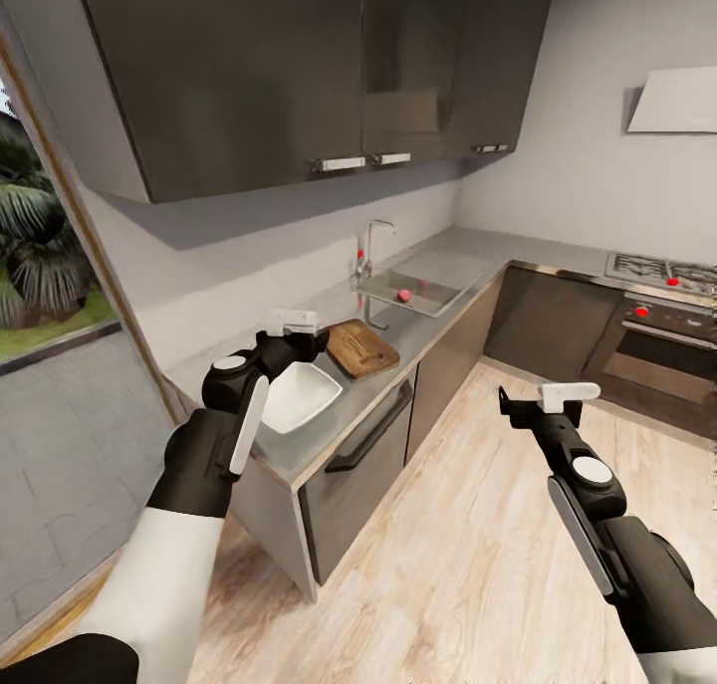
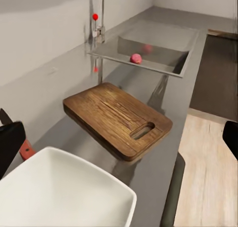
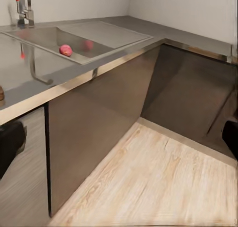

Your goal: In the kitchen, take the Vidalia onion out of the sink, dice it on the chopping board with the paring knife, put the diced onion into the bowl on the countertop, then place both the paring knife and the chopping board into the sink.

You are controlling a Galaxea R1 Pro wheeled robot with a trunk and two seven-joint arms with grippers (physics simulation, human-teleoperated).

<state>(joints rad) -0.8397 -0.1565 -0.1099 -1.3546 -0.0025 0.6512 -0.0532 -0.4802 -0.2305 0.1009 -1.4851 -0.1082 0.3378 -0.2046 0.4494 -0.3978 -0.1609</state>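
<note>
Head view: left gripper (image 1: 296, 328) hangs over the countertop (image 1: 398, 331) just above the white bowl (image 1: 296, 397), fingers spread wide, nothing between them; right gripper (image 1: 543, 397) is out over the wood floor (image 1: 448, 525), well apart from the counter, also spread and empty. Chopping board (image 1: 361, 348) lies flat just beside the bowl, handle slot toward the front edge, sink (image 1: 423, 284) beyond it with the pinkish onion (image 1: 404, 295) inside near the faucet (image 1: 370, 246). Left wrist view shows a reddish handle bit, probably the paring knife (image 2: 26, 149), against the wall side of the bowl, mostly hidden.
</note>
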